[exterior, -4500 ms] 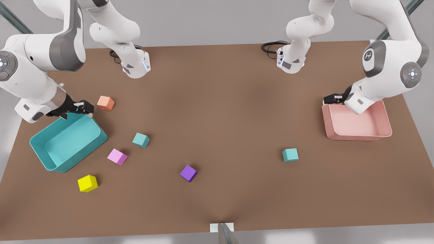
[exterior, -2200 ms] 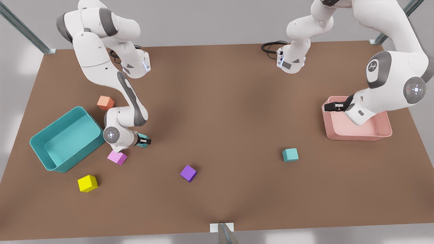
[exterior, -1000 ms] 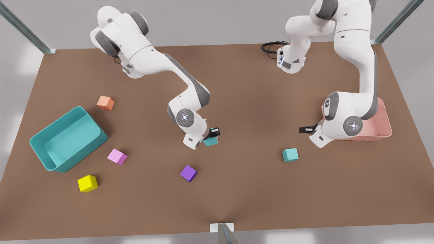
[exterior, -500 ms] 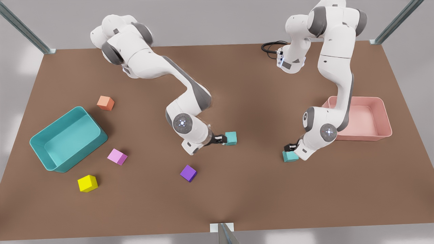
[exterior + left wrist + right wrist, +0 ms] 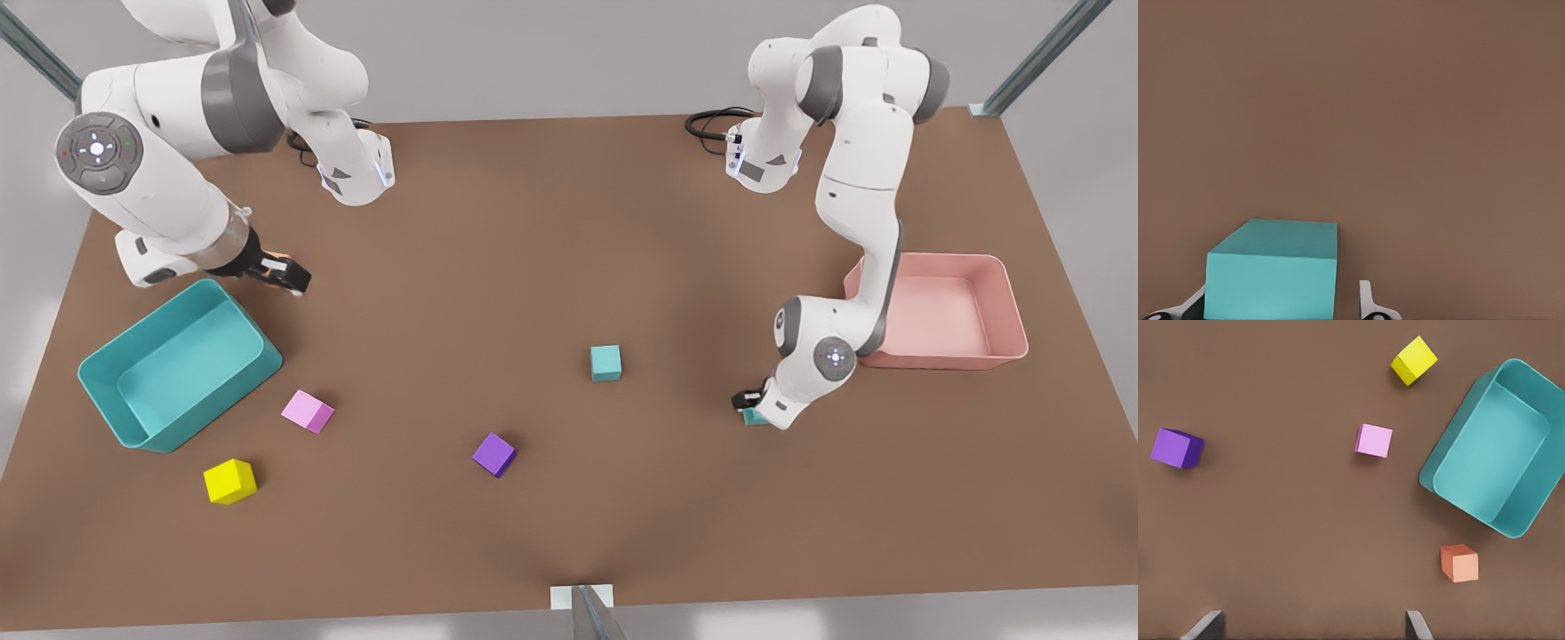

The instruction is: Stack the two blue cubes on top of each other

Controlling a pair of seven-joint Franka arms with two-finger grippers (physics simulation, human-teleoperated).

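In the front view, the right gripper (image 5: 291, 279) has been withdrawn from the free teal-blue matte cube (image 5: 605, 363), which is left at mid-table. The left gripper (image 5: 745, 402) is lowered on the second teal-blue matte cube (image 5: 754, 418), which is mostly hidden.

In the left wrist view, this cube (image 5: 1271, 273) is seen between parted fingers (image 5: 1368, 303), with a gap at one side.

In the right wrist view, wide-apart fingers (image 5: 1417, 625) are held above a small orange cube (image 5: 1459, 563).

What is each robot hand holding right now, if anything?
Neither holds anything: the left gripper straddles one blue cube, not yet closed. The right gripper hangs open.
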